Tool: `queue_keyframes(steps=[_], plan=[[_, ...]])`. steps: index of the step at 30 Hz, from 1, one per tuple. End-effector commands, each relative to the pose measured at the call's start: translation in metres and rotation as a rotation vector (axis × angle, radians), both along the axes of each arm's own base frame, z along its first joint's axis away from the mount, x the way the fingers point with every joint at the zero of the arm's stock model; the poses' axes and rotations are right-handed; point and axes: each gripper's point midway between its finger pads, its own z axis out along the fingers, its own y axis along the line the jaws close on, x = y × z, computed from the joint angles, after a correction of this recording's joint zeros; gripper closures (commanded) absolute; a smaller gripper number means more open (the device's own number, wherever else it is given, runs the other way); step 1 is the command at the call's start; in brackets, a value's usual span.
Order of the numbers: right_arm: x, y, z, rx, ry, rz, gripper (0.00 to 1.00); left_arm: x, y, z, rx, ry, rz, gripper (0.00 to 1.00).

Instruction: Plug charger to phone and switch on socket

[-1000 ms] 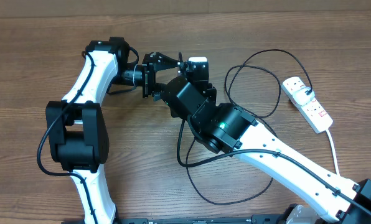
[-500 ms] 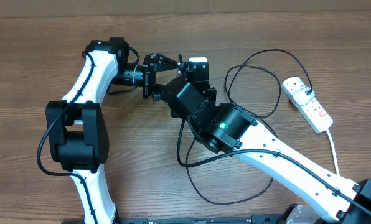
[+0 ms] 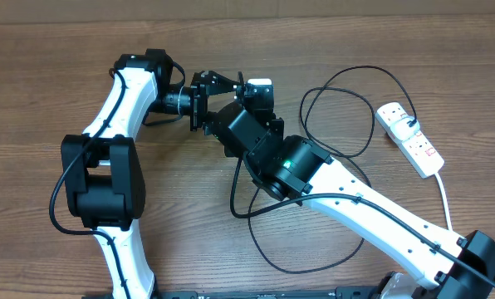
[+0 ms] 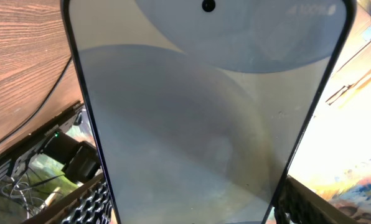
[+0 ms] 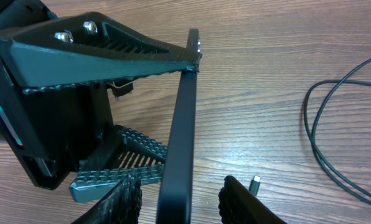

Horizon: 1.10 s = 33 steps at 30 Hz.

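Above the bench point(image 5: 285, 81), left hand point(image 5: 168, 106) grips the phone point(image 4: 198, 124) on edge.
Right hand point(image 5: 180, 200) open, straddling the phone; charger tip point(image 5: 255, 184) beside it.

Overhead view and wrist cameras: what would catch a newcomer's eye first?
The phone fills the left wrist view and sits clamped edge-on in the left gripper at the upper middle of the table. In the right wrist view the open fingers of the right gripper flank the phone's edge, the charger's connector tip just beside one finger. A white power strip lies near the table's right edge.
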Motion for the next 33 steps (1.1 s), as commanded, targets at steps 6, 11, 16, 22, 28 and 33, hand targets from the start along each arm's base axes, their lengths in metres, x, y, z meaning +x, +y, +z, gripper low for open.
queue_keyframes(steps=[6, 11, 16, 22, 28, 33], plan=[[0.0035, 0.0031, 0.0155, 0.023, -0.035, -0.008, 0.63, 0.0073, 0.0000, 0.0155, -0.052, -0.043, 0.010, 0.30], [0.0037, 0.0028, 0.0157, 0.022, -0.037, -0.010, 0.66, 0.0073, 0.0000, 0.0154, -0.052, -0.043, 0.010, 0.30], [0.0049, 0.0042, 0.0175, 0.031, -0.044, -0.010, 0.66, 0.0070, 0.0000, 0.0158, -0.053, -0.039, 0.010, 0.30], [0.0075, 0.0074, 0.0215, 0.051, -0.060, -0.010, 0.69, 0.0066, 0.0000, 0.0158, -0.052, -0.031, 0.010, 0.30], [0.0097, 0.0038, 0.0223, 0.037, -0.074, -0.028, 0.71, 0.0068, 0.0000, 0.0170, -0.059, -0.030, 0.011, 0.30], [0.0095, 0.0037, 0.0221, 0.036, -0.073, -0.028, 0.71, 0.0068, 0.0000, 0.0170, -0.059, -0.030, 0.011, 0.30]])
